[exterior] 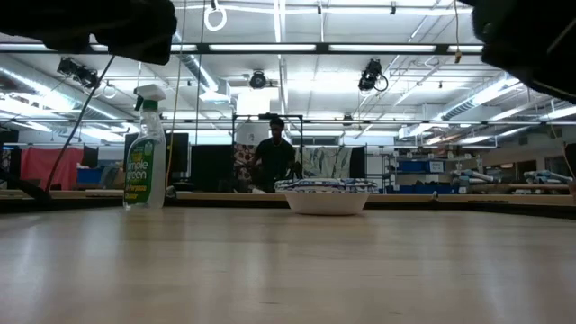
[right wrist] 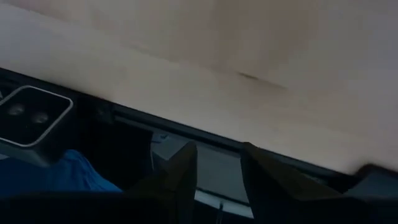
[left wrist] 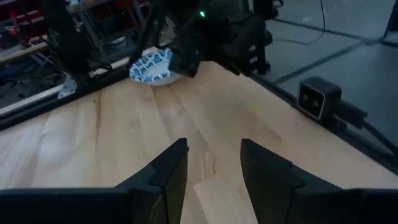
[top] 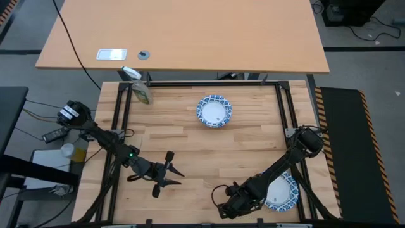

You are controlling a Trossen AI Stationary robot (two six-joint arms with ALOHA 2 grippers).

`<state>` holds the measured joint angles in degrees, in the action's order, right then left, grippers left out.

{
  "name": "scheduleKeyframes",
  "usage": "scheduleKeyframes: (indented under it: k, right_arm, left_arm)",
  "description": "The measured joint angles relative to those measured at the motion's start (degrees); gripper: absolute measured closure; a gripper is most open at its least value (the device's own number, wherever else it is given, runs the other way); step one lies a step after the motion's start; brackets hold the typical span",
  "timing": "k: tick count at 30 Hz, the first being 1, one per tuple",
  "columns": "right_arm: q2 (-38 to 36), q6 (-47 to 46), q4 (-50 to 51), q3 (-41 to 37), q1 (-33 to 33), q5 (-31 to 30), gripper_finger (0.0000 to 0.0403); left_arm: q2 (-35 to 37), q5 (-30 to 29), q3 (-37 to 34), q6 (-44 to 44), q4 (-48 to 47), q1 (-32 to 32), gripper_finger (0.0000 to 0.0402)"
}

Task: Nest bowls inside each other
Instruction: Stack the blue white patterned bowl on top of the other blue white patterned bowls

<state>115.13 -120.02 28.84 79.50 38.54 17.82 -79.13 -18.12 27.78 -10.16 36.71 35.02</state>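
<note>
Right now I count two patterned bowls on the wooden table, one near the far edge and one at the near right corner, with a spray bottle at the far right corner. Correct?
Not quite. The spray bottle stands at the far left corner, as the high view shows. The rest holds: one bowl near the far edge, another bowl at the near right corner under the right arm.

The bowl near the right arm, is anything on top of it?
The right arm crosses above that bowl and hides part of it. The visible white inside looks empty; the covered part cannot be seen.
</note>
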Motion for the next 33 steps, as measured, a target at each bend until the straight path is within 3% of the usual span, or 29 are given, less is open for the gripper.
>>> scheduleKeyframes:
  k: [10, 33]
  right_arm:
    - [0.0, 6.07, 1.5, 0.0, -2.79, 0.76, 0.0273]
    - [-0.02, 3.48, 0.35, 0.0, -2.02, 1.25, 0.0273]
  left_arm:
    - [0.0, -0.01, -0.01, 0.03, -1.35, 0.31, 0.0251]
    - [0.0, 0.0, -0.01, 0.04, 2.96, 0.3, 0.0251]
